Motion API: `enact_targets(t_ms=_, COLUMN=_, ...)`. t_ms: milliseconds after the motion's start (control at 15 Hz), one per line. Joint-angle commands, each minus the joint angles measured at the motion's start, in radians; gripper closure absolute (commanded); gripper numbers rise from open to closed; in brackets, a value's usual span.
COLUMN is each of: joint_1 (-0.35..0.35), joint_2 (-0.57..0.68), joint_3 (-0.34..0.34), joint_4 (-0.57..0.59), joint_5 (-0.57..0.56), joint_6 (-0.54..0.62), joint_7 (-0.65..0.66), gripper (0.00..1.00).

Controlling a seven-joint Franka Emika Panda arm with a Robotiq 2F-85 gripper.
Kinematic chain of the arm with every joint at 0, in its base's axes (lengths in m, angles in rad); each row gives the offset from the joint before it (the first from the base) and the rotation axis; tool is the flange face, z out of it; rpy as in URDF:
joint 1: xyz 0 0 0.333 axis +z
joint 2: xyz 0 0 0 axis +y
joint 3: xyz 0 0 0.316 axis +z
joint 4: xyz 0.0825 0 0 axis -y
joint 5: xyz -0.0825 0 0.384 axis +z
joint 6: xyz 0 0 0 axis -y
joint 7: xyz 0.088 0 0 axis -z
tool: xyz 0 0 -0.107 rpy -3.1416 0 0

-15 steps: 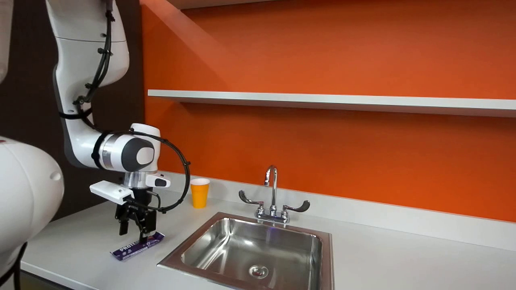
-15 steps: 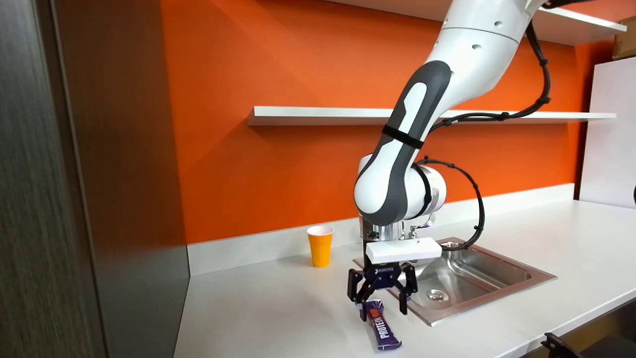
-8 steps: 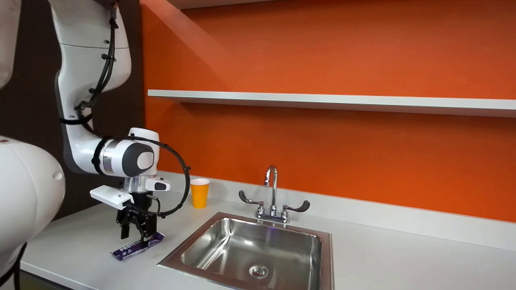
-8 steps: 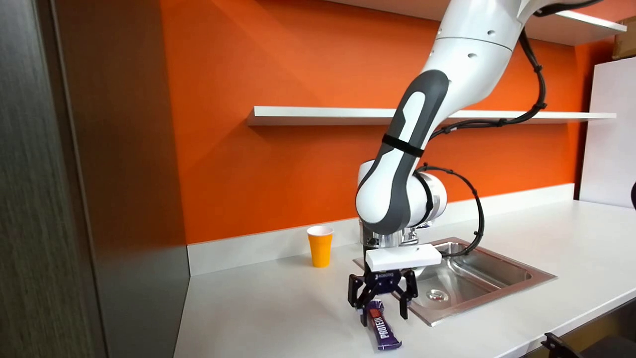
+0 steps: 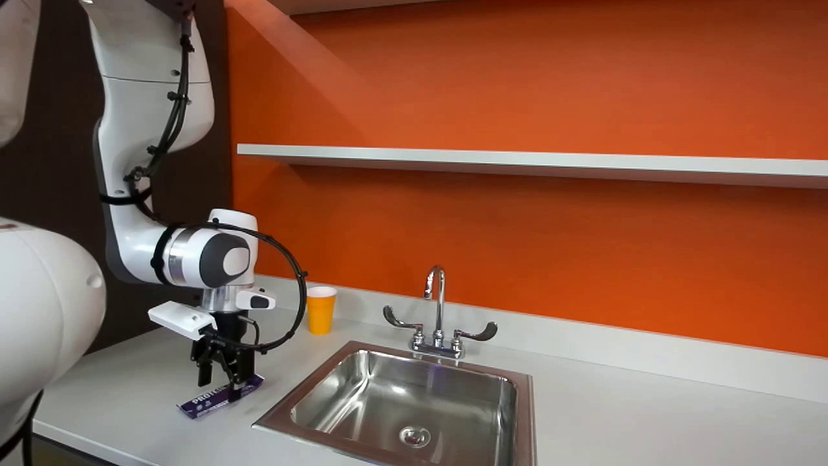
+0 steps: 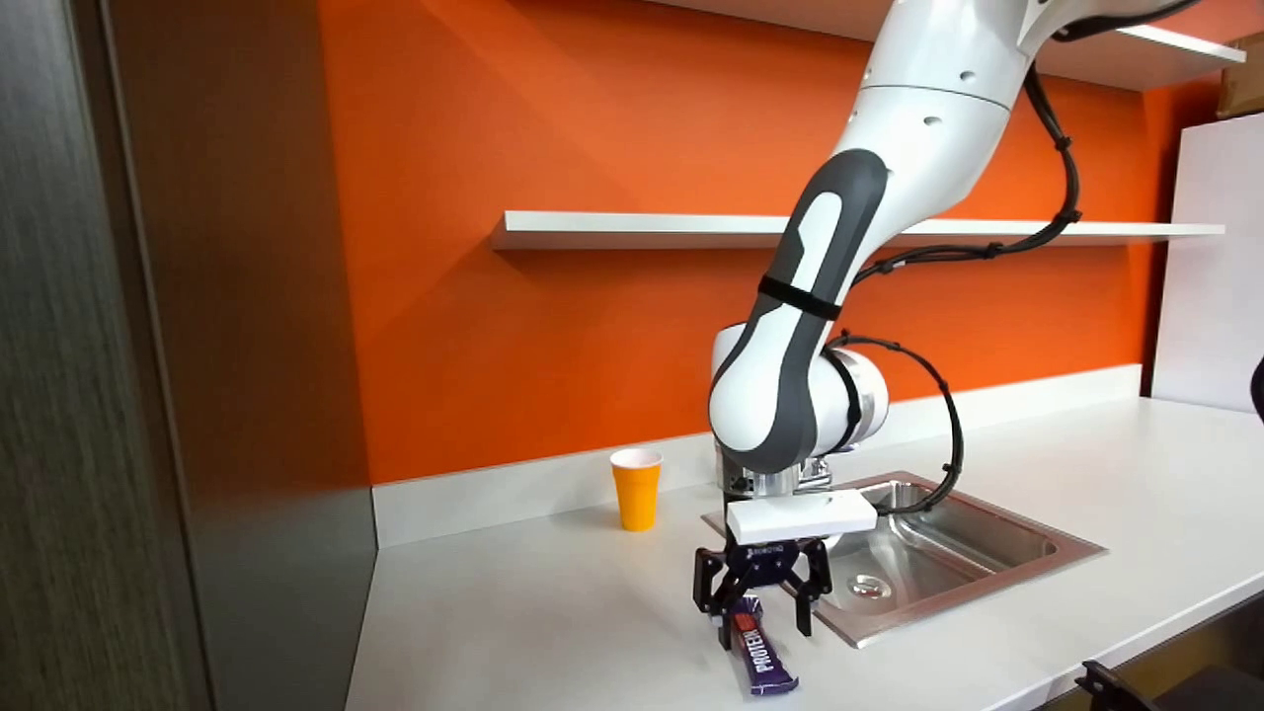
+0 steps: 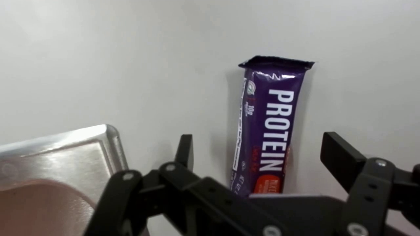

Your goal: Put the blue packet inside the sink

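Observation:
The blue packet, a flat blue-purple protein bar wrapper, lies on the white counter left of the sink in both exterior views (image 5: 206, 405) (image 6: 758, 657). In the wrist view the packet (image 7: 272, 121) runs lengthwise between the fingers, its near end hidden behind the gripper. My gripper (image 7: 257, 141) is open and empty, pointing down over the packet, with a gap on each side. It also shows in both exterior views (image 5: 219, 392) (image 6: 764, 638), low near the counter. The steel sink (image 5: 525, 414) is empty; it shows partly behind the arm (image 6: 1068, 551), and its corner shows at left in the wrist view (image 7: 65, 160).
An orange cup (image 5: 320, 312) (image 6: 637, 492) stands at the back of the counter near the wall. The chrome faucet (image 5: 438, 343) rises behind the sink. A white shelf (image 5: 517, 158) runs along the orange wall above. A dark panel (image 6: 237, 346) stands at the left end.
My gripper has moved down a little closer to the counter over the packet. The fingers have stayed open. The packet, cup and sink have not moved.

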Motion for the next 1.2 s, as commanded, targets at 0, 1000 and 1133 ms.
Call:
enact_targets(t_ms=0, joint_1=0.022, joint_2=0.016, joint_3=-0.021, joint_4=0.019, joint_5=-0.029, joint_6=0.008, joint_7=0.05, gripper=0.0)
enact_targets(t_ms=1000, joint_1=0.025, joint_2=0.046, joint_3=-0.04, joint_4=0.057, joint_5=-0.029, joint_6=-0.006, joint_7=0.054, gripper=0.93)
enact_targets(t_ms=1133, joint_1=0.024, joint_2=0.018, joint_3=-0.05, joint_4=0.057, joint_5=-0.035, joint_6=-0.013, joint_7=0.06, gripper=0.93)
